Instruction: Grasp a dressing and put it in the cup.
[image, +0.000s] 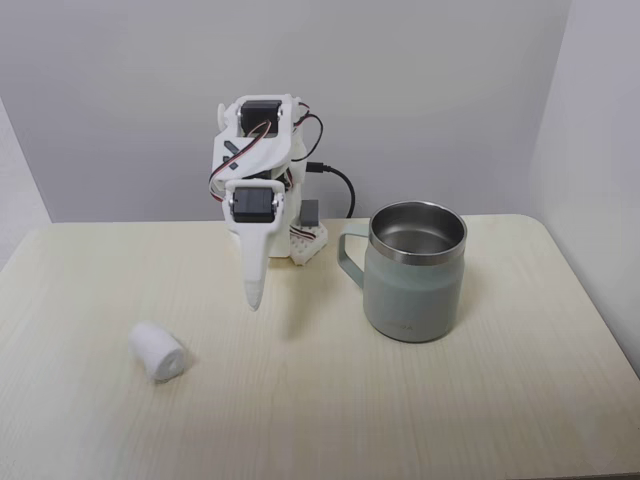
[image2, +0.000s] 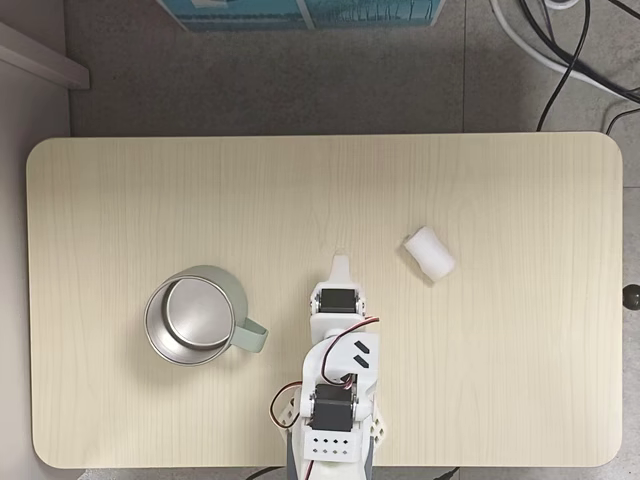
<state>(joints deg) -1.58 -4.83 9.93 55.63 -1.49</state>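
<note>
Cup (image: 414, 285) front: I see a faint mark low on the wall, too small to read.
Blue box (image2: 300, 12) at top edge: print unreadable to me.
Elsewhere: I read nothing.

I see a pale wood-grain table (image: 420, 400) with rounded corners, plain grey-white walls (image: 450, 90) behind, grey floor (image2: 300, 90), black cables (image2: 580, 50) trailing, a teal box (image2: 300, 12) at the edge.
</note>
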